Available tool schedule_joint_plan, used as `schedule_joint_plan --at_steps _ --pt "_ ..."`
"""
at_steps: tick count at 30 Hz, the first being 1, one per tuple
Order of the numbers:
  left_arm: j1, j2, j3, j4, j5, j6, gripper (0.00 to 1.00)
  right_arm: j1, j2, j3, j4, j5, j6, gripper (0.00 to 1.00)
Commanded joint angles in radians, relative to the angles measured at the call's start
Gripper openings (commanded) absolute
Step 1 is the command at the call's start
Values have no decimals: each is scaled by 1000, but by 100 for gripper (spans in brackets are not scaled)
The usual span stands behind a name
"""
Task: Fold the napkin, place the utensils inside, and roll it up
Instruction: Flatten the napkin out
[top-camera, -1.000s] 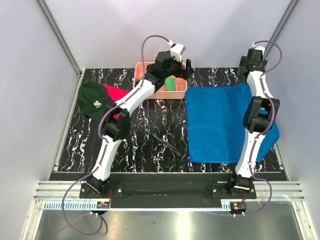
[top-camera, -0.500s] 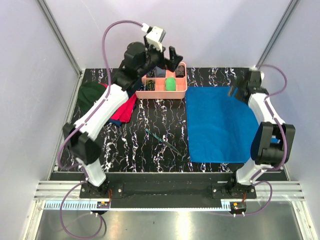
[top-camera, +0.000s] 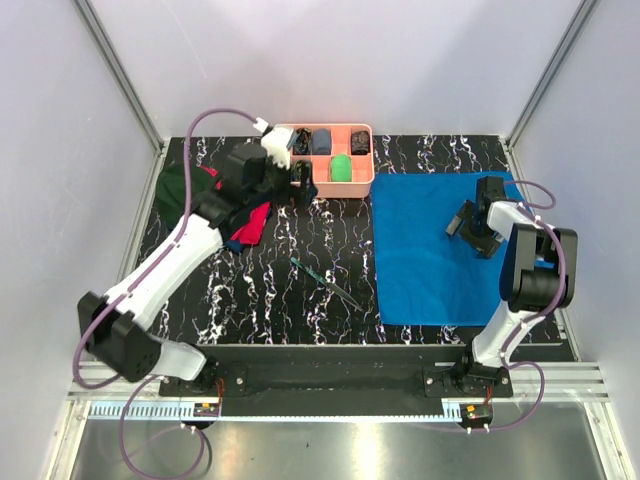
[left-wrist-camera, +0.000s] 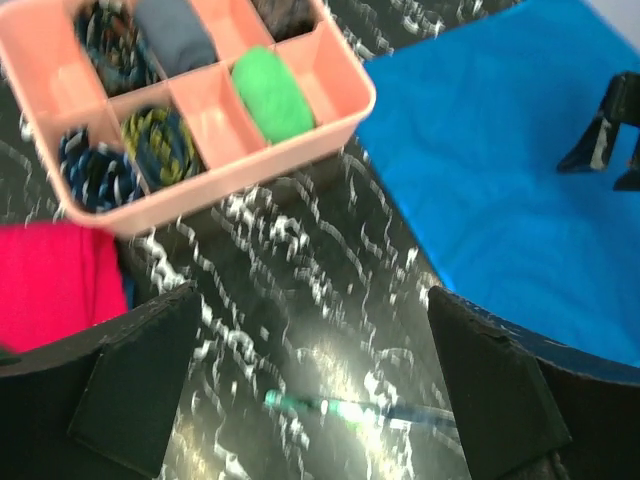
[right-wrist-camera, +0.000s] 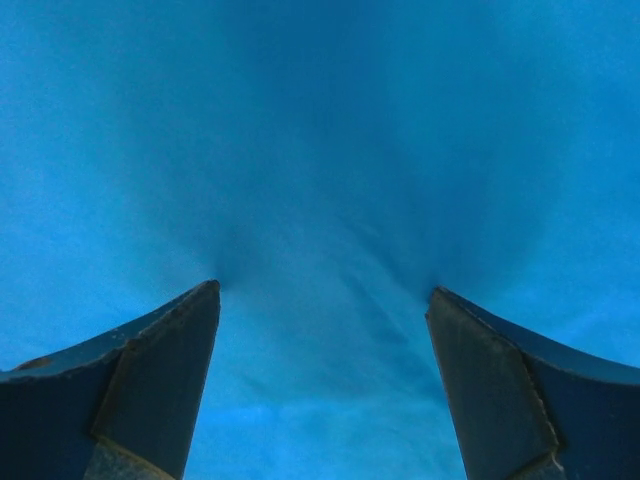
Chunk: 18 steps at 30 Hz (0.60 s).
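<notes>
Spreading wide with nothing between its fingers, right gripper well to the right of the pink tray, low over the napkin. Fills the right wrist view with blue cloth behind both dark fingertips; cannot tell whether the tips touch it. Shows faint creases and a soft shadow in the fabric between the two tips.

Gaping just as wide and holding nothing, left gripper at the near left corner of the pink tray, above the black marbled table. Looks from the left wrist onto the tray wall, with a bright green roll in one compartment and darker patterned rolls in others.

Lies flat, the napkin, spread open to the right of the tray and toward the near table edge, its far left corner close beside the tray's near right corner. Rest together on the table, the utensils, nearer the arm bases than the tray and well apart from it, angled, only a blurred streak from the left wrist. Sits left of the tray, red cloth, partly under the left arm. Farther left of the tray, dark green cap, partly hidden.
</notes>
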Motion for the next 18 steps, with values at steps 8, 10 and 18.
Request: schedule_joint_plan --at_steps 8,10,18 --pt "17 -279 -186 -39 -101 70 99 167 124 252 -25 -82 55 91" --pt "17 -294 -190 -36 -115 74 99 170 47 274 -59 -72 58 91" --pt "17 -369 -282 14 -109 39 99 8 -312 31 -206 8 57 91"
